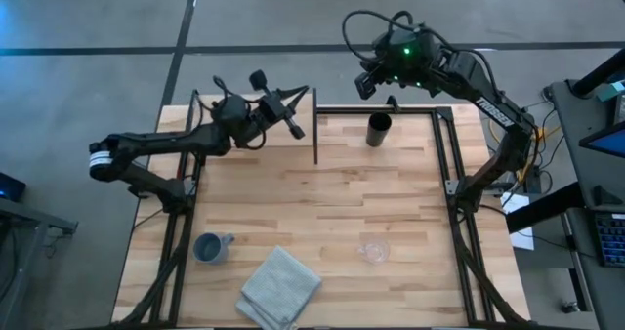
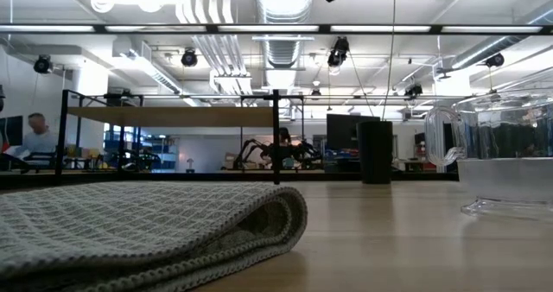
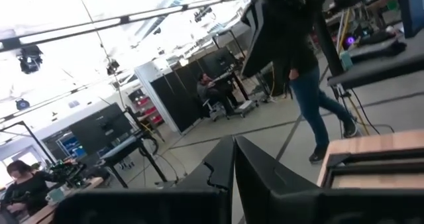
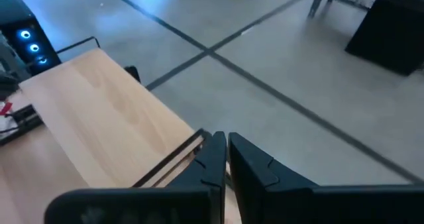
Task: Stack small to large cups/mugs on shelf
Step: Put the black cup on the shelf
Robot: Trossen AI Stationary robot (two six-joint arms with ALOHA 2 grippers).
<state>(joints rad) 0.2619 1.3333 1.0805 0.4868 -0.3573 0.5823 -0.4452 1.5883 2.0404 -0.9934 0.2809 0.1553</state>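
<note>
Both grippers stand at the far edge of the table with their jaws pressed together and nothing between them. The left gripper (image 1: 296, 127) points mostly to the right from the far-left part of the tabletop (image 1: 391, 198), its closed fingers (image 3: 228, 164) raised and aimed out over the room, where a person in jeans (image 3: 311, 91) stands on the floor and another sits at a desk farther back. The right gripper (image 1: 366, 84) hangs beyond the far edge on the right, its shut fingers (image 4: 222, 159) over the concrete floor with a corner of pale wood just beside them. Nearest to the right gripper's jaws is the black cylindrical cup (image 1: 379, 130), upright on the tabletop just inside the far edge, slightly toward the table's middle from those jaws and well to the right of the left gripper's. The shelf (image 2: 173, 116) shows in the low view as a pale board carried on black uprights at the far side, left of the black cup. Well apart from both sets of jaws, along the near side, lie the other things: the clear glass cup (image 1: 373, 251) near-right, the folded grey cloth (image 1: 279, 286) at the near edge, and the blue-grey mug (image 1: 209, 247) near-left, its handle turned toward the cloth.
</note>
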